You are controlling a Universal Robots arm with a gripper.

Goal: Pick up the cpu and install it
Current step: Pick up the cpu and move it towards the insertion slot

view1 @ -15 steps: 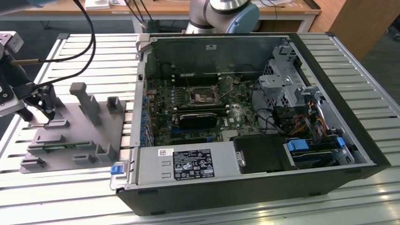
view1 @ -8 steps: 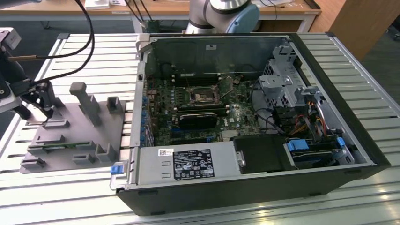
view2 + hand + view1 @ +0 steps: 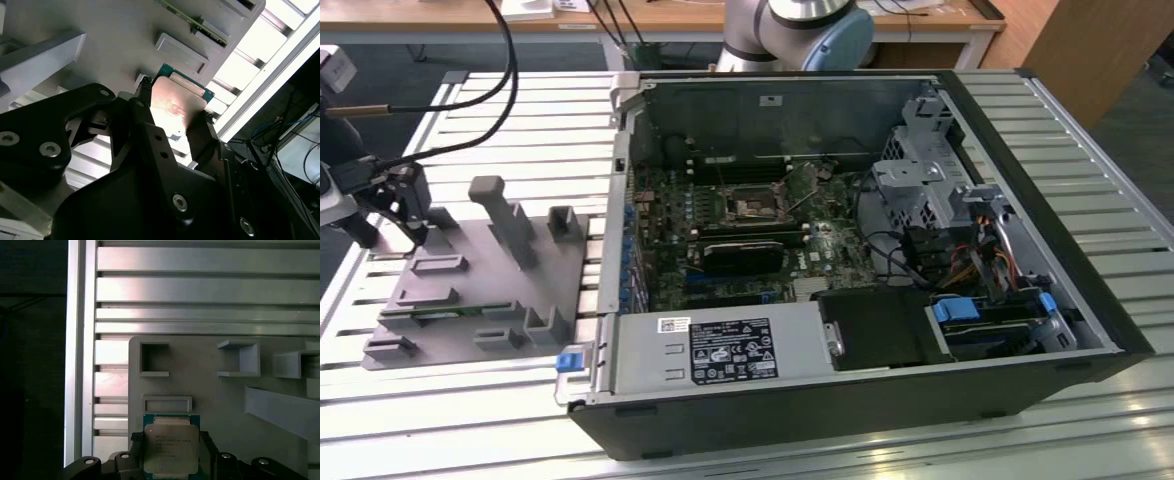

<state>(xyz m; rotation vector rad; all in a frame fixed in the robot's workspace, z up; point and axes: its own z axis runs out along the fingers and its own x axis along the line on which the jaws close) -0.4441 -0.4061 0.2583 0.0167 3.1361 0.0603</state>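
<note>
The cpu (image 3: 169, 448), a small square chip with a silvery top and a green rim, sits between my two black fingers (image 3: 137, 446) in both wrist views. My gripper (image 3: 170, 442) is shut on the cpu (image 3: 178, 106), one finger (image 3: 144, 116) on each of two opposite edges. It hangs just over the grey plastic fixture (image 3: 200, 390). In the exterior view, my gripper (image 3: 394, 232) is at the left, over the fixture's (image 3: 480, 285) far left corner. The dark motherboard socket (image 3: 754, 208) lies inside the open computer case (image 3: 854, 400), well to the exterior view's right of the gripper.
Upright posts (image 3: 500, 215) and small pockets (image 3: 154, 359) rise from the fixture close to my gripper. All of it rests on a slatted aluminium table (image 3: 494, 90). Drive cages and cables (image 3: 961, 250) crowd the case's right side. The arm's base (image 3: 801, 30) stands behind the case.
</note>
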